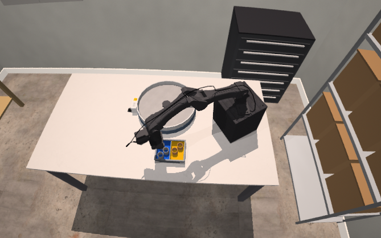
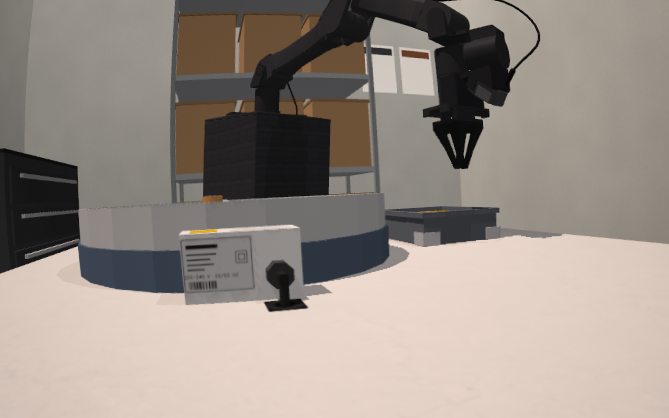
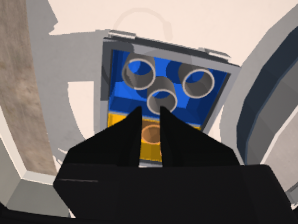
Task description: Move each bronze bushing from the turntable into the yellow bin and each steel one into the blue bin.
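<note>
On the white box (image 1: 134,105) (image 2: 240,264) before the round drum (image 2: 118,228), a label (image 2: 217,263) bears a barcode, a square-within-a-square sign and small print seemingly reading "100-240 V 50/60 HZ", its first characters blurred.

Arm (image 1: 172,111) (image 2: 308,47) bent at the elbow, reaching from right of centre to lower centre in the top view. Wrist (image 2: 451,80) pitched down. Tool (image 1: 157,143) (image 2: 461,167) (image 3: 150,113) points straight down, raised above the tabletop, nearly closed, narrow gap between fingertips, nothing gripped. Cable loops off the wrist, upper right in exterior view.
</note>
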Controlling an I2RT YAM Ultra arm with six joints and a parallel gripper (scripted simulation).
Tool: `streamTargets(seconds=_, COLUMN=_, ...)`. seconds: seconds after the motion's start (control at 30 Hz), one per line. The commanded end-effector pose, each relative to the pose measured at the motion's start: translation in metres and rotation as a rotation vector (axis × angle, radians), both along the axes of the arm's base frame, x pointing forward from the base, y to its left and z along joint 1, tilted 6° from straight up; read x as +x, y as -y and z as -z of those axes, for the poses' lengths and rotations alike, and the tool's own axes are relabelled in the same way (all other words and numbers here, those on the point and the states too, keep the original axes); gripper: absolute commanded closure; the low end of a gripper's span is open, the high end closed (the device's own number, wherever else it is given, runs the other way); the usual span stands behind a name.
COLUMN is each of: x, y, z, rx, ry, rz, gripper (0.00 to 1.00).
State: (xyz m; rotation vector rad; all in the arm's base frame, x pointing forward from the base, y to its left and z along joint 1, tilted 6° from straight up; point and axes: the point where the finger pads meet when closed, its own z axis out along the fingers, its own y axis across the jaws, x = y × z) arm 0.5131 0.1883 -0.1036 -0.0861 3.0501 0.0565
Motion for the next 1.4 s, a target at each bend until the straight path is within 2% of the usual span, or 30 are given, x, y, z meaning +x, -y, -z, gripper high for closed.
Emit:
streamTargets(seconds=0.0, x=0.0094, y=0.0048, z=-0.0122, rx=0.003, ry=0.028, rz=0.006, gripper=0.85)
streamTargets(seconds=0.9, x=0.0094, y=0.0048, z=-0.0123, rx=0.003, ry=0.028, rz=0.006, gripper=0.85)
streamTargets(seconds=1.03, x=0.009, y=0.005, z=-0.0205, rx=0.004, ry=0.03, rz=0.006, gripper=0.85)
streamTargets(seconds=1.37, x=0.0088, y=0.0051, z=-0.0201, rx=0.004, ry=0.031, rz=0.006, gripper=0.85)
